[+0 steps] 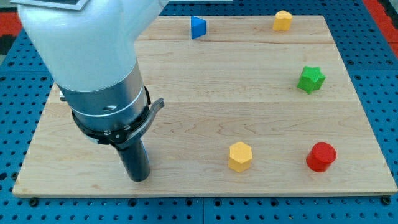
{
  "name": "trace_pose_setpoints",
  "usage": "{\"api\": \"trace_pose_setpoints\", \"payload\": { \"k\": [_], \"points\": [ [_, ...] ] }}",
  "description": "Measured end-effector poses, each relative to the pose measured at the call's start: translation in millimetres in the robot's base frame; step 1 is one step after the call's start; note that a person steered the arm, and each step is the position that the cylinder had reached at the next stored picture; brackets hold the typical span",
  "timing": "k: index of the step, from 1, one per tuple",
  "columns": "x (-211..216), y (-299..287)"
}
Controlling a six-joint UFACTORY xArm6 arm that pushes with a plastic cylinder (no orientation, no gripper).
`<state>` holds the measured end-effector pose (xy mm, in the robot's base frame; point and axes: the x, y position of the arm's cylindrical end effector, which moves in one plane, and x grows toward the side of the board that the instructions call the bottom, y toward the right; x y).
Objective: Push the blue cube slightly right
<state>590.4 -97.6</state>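
My tip point(140, 178) rests on the wooden board point(205, 93) near its bottom left, under the big white and grey arm point(93, 56). The only blue block in view is a triangular one point(198, 27) at the board's top edge, far up and to the right of my tip. No blue cube shows. The arm hides the board's upper left part. The nearest block to my tip is a yellow hexagon point(240, 156), well to its right and not touching it.
A yellow block point(282, 20) sits at the top right. A green star point(311, 79) is at the right. A red cylinder point(321, 156) is at the bottom right. A blue pegboard point(373, 37) surrounds the board.
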Motion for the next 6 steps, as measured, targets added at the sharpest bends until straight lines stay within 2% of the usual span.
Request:
{"api": "trace_pose_setpoints", "payload": {
  "k": [1, 2, 3, 4, 5, 6],
  "points": [
    [24, -77],
    [-27, -99],
    [-37, -25],
    [-39, -14],
    [-89, -20],
    [-158, 76]
  ]
}}
